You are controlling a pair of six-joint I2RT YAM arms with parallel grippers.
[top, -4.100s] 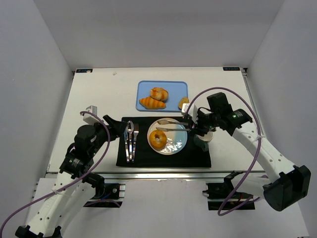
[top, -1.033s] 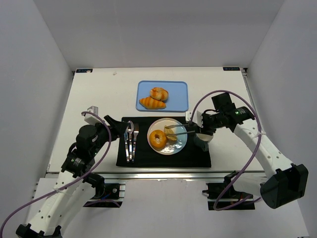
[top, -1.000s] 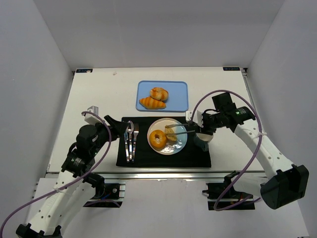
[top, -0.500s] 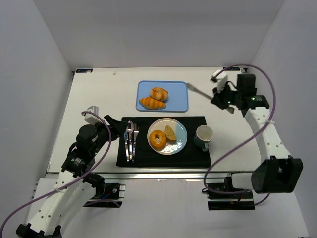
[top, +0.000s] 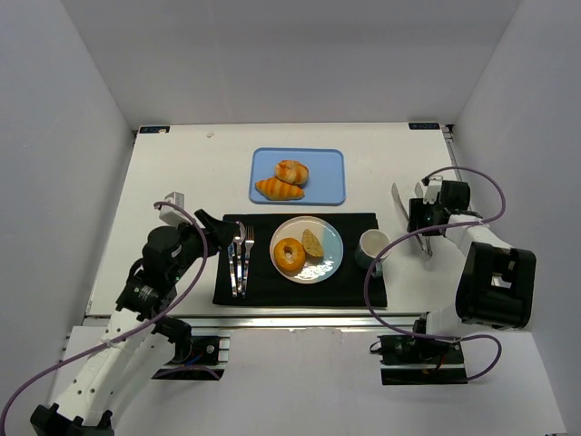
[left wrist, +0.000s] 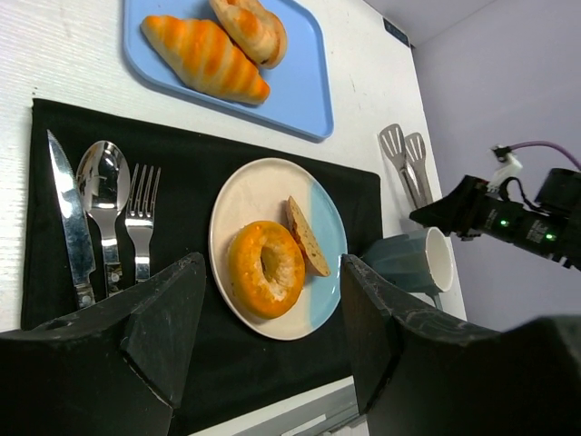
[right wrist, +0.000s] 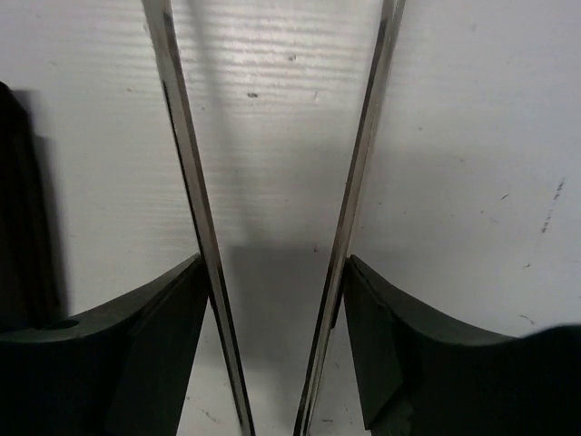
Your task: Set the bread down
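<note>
A knife [left wrist: 68, 218], spoon [left wrist: 102, 195] and fork [left wrist: 138, 218] lie side by side on a black mat [left wrist: 182, 154], ahead-left of the left end effector [left wrist: 272, 272]; a mug [left wrist: 413, 263] stands ahead-right.

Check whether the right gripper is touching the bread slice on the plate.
Apart. The top external view shows the right gripper at the tongs, right of the mug; the bread slice lies on the plate beyond it.

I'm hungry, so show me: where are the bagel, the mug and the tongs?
bagel [top: 280, 258], top view, left side of its ring.
mug [left wrist: 397, 263], left wrist view, its outer wall.
tongs [left wrist: 392, 143], left wrist view, one slotted head.
</note>
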